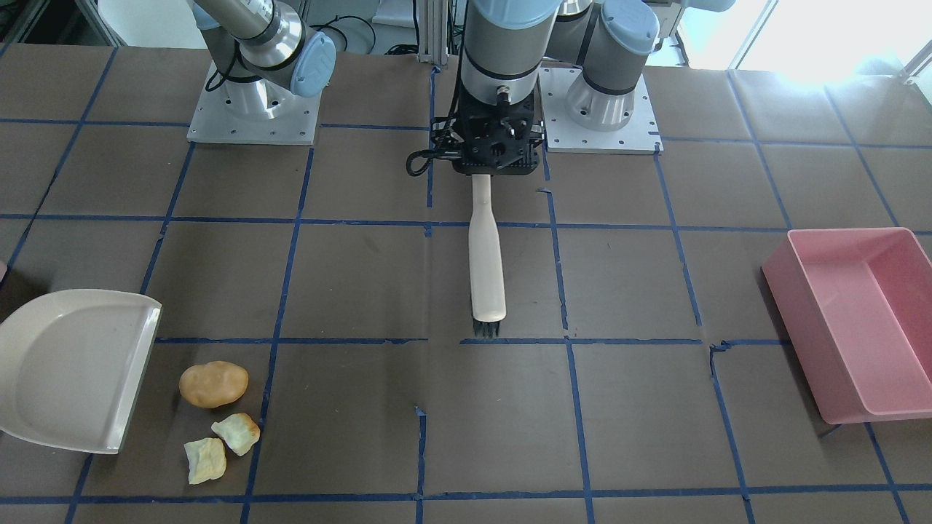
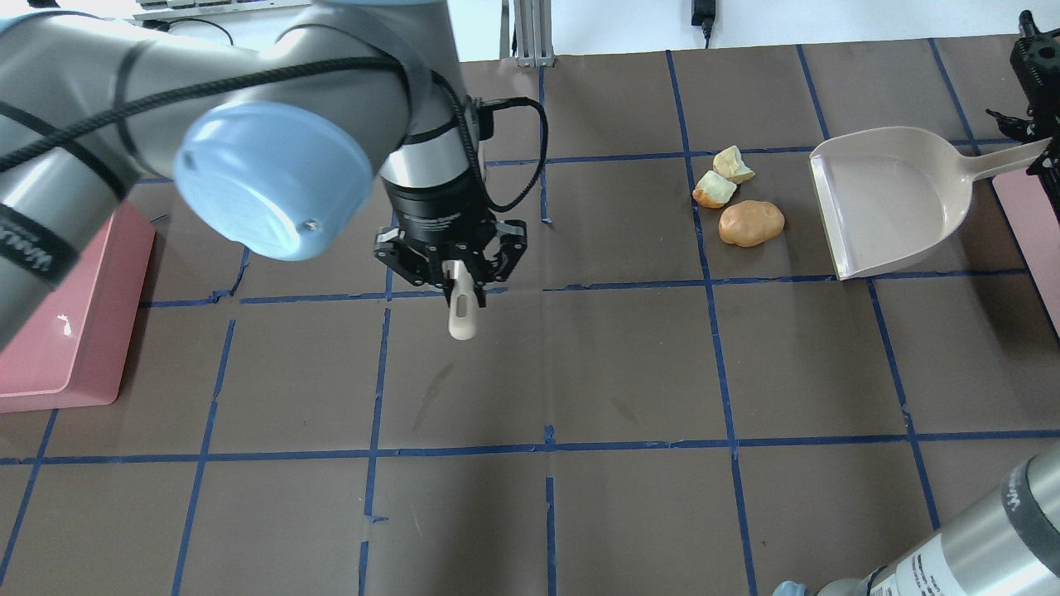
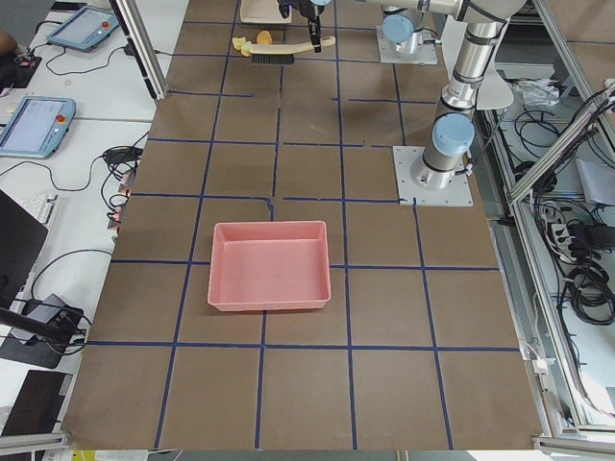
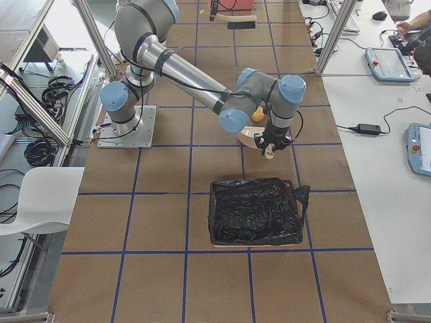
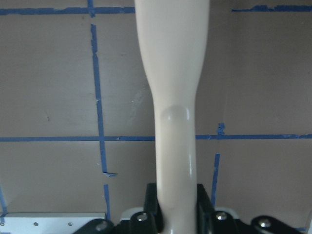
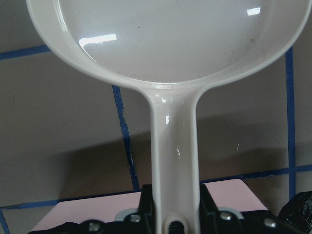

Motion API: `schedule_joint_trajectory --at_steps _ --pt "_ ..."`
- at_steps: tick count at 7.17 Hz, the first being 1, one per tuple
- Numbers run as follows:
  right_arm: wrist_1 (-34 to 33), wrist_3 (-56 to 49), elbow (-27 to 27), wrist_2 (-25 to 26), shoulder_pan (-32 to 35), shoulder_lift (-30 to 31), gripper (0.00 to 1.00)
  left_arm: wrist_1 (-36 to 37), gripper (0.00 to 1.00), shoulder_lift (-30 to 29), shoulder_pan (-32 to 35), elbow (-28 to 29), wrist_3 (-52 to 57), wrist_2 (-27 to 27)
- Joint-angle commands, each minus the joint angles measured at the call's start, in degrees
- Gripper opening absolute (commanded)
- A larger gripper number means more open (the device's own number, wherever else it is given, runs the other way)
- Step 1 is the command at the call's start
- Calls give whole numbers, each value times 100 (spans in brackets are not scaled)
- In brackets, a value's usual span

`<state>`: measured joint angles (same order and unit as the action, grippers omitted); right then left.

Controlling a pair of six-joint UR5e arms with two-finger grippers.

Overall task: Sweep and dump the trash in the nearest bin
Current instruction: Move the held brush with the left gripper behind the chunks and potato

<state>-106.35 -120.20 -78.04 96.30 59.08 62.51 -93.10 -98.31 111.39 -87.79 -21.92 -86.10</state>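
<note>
The trash lies together on the brown table: a tan potato-shaped lump [image 1: 213, 383] [image 2: 750, 223] and two pale yellow-green chunks [image 1: 236, 433] [image 1: 204, 460]. A beige dustpan [image 1: 73, 367] [image 2: 890, 199] sits beside them with its open edge toward them. My right gripper [image 2: 1039, 153] [image 6: 170, 214] is shut on the dustpan's handle. My left gripper [image 1: 483, 169] [image 2: 455, 277] is shut on the handle of a cream brush [image 1: 486, 255] [image 5: 173, 97] with dark bristles [image 1: 486, 329], at mid-table, far from the trash. The bin stands behind the dustpan.
A large pink rectangular tray [image 1: 859, 320] [image 2: 66, 314] stands at the table's end on my left side. A black bag [image 4: 256, 212] lines the bin near the right arm. Blue tape lines grid the table.
</note>
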Motion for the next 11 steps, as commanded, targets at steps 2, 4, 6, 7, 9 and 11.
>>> schedule_joint_trajectory --at_steps 2,4,6,7,9,11 --pt "-202 -250 0 -50 103 -265 0 759 0 -1378 1075 784 -1617 49" --pt "-264 511 0 -384 138 -274 0 724 0 -2521 1480 2285 -3533 409" --pt "-290 577 -53 -349 340 -300 0 706 0 -3209 1727 2993 -4046 453" --pt "-360 568 -114 -340 341 -318 0 767 0 -3377 1763 3031 -4683 645" --pt "-360 577 -228 -340 341 -318 0 1194 0 -3588 1790 3101 -5850 1031" --pt "-361 568 -238 -384 349 -318 0 1652 0 -3747 1877 3101 -5860 1095"
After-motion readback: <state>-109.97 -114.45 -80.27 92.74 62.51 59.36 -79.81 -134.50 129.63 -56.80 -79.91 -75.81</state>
